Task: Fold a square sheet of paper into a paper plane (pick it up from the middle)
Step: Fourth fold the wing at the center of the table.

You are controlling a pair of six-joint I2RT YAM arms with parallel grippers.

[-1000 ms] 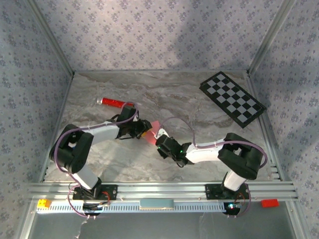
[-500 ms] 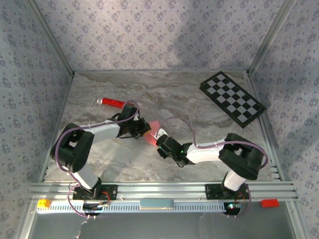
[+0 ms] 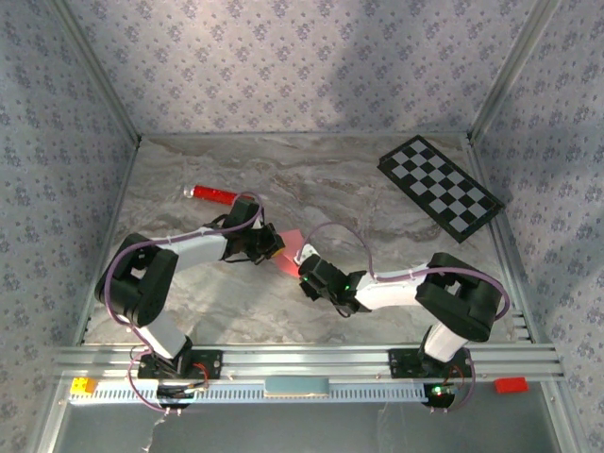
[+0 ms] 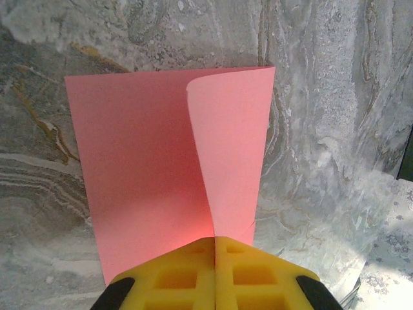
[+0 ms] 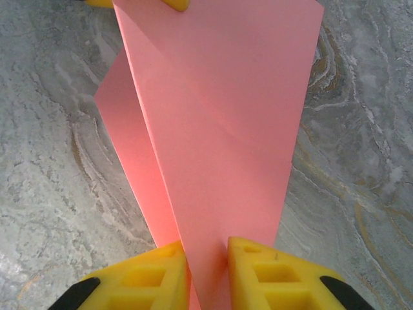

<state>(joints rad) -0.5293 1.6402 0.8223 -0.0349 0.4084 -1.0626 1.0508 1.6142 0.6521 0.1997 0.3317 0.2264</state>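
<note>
Left hand point(image 4: 214, 244), right hand point(image 5: 206, 250), pink sheet point(image 4: 145, 148) lengthwise between them

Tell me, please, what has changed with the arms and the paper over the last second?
The left fingers closed on the pink sheet and now pinch its edge. The right fingers eased slightly apart, the sheet passing through their gap. Both arms barely shifted; the red cylinder and checkerboard stayed put.
</note>
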